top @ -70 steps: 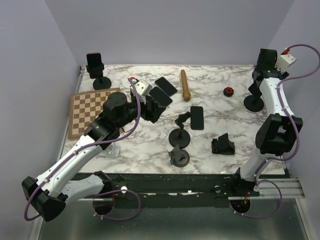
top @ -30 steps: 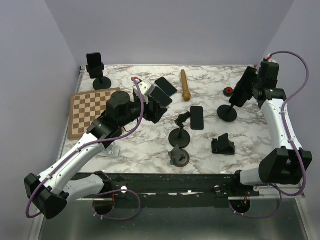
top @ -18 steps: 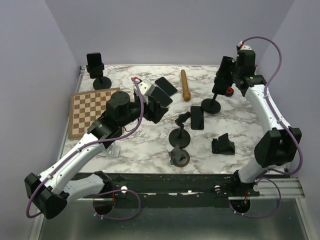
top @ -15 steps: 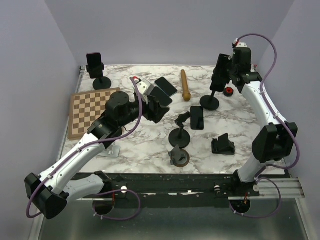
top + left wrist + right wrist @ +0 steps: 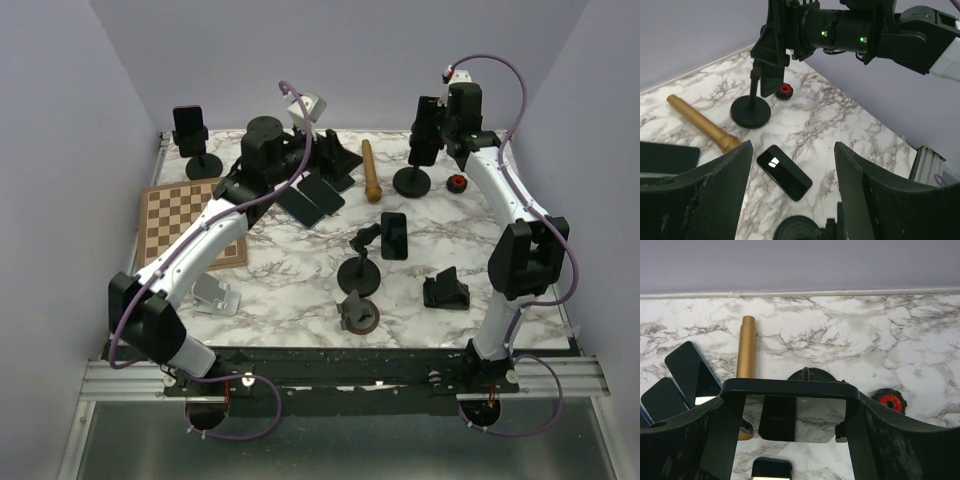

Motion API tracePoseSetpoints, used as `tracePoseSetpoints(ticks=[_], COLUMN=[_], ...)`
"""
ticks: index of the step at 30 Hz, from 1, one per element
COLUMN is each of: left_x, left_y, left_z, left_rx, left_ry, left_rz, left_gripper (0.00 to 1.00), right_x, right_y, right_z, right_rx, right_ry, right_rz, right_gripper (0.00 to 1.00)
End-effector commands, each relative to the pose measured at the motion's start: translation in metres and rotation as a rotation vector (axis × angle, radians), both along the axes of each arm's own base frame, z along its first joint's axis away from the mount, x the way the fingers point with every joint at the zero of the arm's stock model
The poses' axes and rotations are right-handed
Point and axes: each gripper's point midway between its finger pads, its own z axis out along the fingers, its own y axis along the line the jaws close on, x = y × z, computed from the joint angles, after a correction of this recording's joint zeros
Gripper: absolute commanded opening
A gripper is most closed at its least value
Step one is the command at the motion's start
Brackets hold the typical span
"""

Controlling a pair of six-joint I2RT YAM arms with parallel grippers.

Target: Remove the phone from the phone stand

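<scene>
My right gripper [image 5: 425, 128] is shut on a black phone [image 5: 790, 390] that sits in the clamp of a black phone stand. The stand's round base [image 5: 412, 182] is below it at the back of the marble table. In the right wrist view the phone fills the gap between the fingers, and the base [image 5: 807, 375] shows behind it. In the left wrist view the stand [image 5: 751, 111] hangs under the right gripper [image 5: 775, 45]. My left gripper [image 5: 328, 150] is open and empty, raised near the back centre. A second stand with a phone [image 5: 189, 128] is at the back left.
Loose phones lie on the table [image 5: 320, 195] [image 5: 395, 235]. Also there: a wooden dowel [image 5: 371, 170], a red knob [image 5: 457, 182], a chessboard [image 5: 185, 225], an empty stand [image 5: 360, 265], a black holder [image 5: 445, 290], a round piece [image 5: 357, 315] and a white stand [image 5: 215, 295].
My right gripper has carried the phone and its stand from the right side to the back centre. My left arm has risen and swung toward the back.
</scene>
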Motion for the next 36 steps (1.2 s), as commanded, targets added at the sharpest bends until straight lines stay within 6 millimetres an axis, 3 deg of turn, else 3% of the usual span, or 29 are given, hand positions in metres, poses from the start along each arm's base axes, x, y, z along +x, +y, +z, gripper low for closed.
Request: tracePoseSetpoints(ticks=[1, 9, 13, 17, 25, 36], left_x=[0.031, 0.087, 0.103, 0.11, 0.138, 0.175], left_y=[-0.028, -0.073, -0.09, -0.103, -0.118, -0.132], left_z=[-0.003, -0.039, -0.059, -0.077, -0.099, -0.125], left_rx=[0.021, 0.023, -0.007, -0.045, -0.083, -0.174], left_ry=[-0.005, 0.05, 0.101, 0.122, 0.123, 0.176], left_rz=[-0.122, -0.287, -0.338, -0.391, -0.386, -0.283], left_gripper=[0.7, 0.66, 0.65, 0.53, 0.63, 0.62], right_x=[0.019, 0.017, 0.012, 0.011, 0.004, -0.006], right_y=[0.035, 0.052, 0.055, 0.056, 0.07, 0.073], right_z=[0.023, -0.008, -0.012, -0.01, -0.006, -0.018], right_rx=[0.059, 0.103, 0.137, 0.158, 0.193, 0.183], right_ry=[-0.097, 0.013, 0.041, 0.073, 0.109, 0.159], right_rz=[0.136, 0.169, 0.168, 0.152, 0.227, 0.269], right_gripper=[0.01, 0.01, 0.01, 0.01, 0.01, 0.01])
